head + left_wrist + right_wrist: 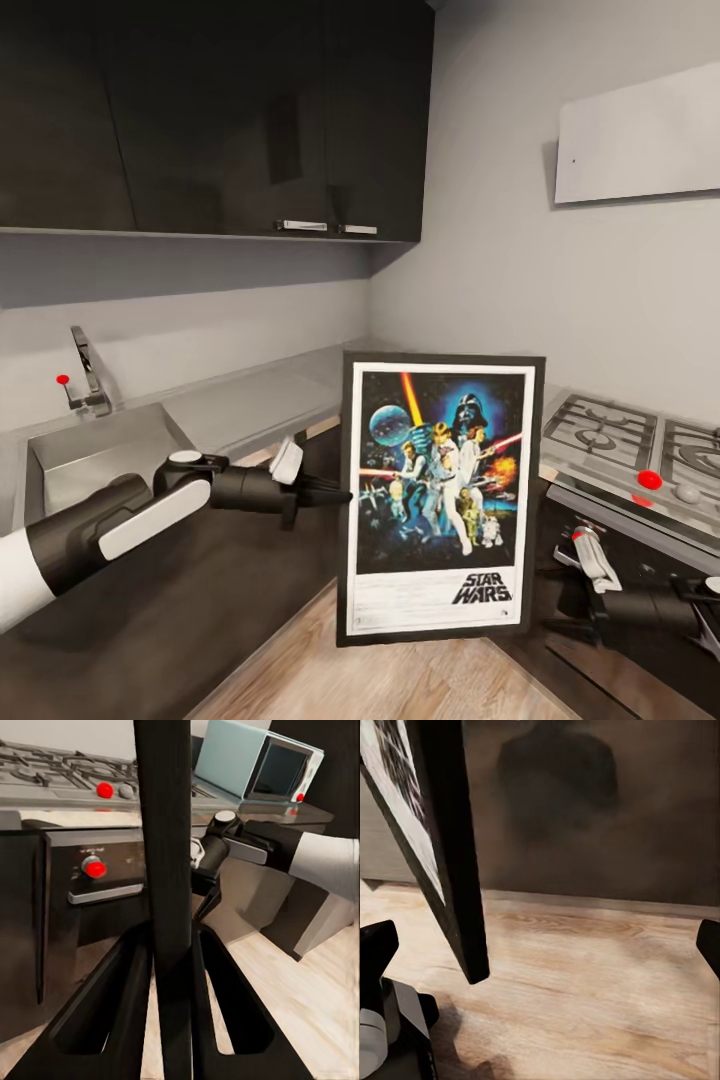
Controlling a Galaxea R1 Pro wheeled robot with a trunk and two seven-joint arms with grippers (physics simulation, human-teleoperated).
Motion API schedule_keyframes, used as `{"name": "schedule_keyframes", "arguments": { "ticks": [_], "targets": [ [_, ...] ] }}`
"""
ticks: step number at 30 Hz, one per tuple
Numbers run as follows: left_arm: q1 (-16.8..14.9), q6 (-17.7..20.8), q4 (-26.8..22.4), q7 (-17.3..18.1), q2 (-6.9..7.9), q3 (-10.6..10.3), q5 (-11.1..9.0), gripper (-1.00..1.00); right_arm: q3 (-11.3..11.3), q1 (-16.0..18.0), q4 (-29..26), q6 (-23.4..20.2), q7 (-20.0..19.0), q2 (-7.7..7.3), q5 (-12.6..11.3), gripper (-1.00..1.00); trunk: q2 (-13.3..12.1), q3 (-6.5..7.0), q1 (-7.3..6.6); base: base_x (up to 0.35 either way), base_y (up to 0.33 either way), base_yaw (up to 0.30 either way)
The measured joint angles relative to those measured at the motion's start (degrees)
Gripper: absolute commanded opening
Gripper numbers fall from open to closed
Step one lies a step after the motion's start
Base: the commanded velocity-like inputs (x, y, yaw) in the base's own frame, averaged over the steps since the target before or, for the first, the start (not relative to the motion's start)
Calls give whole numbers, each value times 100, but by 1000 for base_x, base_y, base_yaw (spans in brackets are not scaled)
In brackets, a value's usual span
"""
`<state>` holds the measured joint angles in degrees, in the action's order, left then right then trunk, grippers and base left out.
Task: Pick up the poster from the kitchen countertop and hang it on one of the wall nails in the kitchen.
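So my left claw (338, 494) is clamped on the left edge of the poster (440, 500), both fingers (120, 1005) pinching the black frame, as my left wrist view shows. The poster hangs upright in the air over the wood floor (400, 680), off the surface (250, 400) entirely, in the corner between the sink (90, 450) run and the gas hob (630, 440). The picture side faces me, STAR WARS logo at the bottom.

My right claw (575, 585) sits low, just right of the poster's bottom corner, in front of the oven's dark front (620, 560) below the hob. It's spread wide, nothing in it, with the poster's lower corner hanging near it but not touching.
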<state>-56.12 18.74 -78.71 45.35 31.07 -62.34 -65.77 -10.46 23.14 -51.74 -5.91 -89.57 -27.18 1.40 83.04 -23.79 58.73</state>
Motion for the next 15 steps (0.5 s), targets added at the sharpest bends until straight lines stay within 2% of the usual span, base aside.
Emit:
{"name": "schedule_keyframes", "arguments": {
  "ticks": [2,5,15],
  "targets": [
    [-1,0,28,194,0,-17,5,-100,4,15,1,-10,0,4,-3,100,0,0,0,0,0,0],
    [-4,-35,55,296,6,-19,25,-100,11,22,-2,-9,-12,8,-9,100,0,0,0,0,0,0],
    [-5,-42,68,325,12,-23,34,-100,37,23,-8,-3,-13,20,-10,100,0,0,0,0,0,0]
  ]
}}
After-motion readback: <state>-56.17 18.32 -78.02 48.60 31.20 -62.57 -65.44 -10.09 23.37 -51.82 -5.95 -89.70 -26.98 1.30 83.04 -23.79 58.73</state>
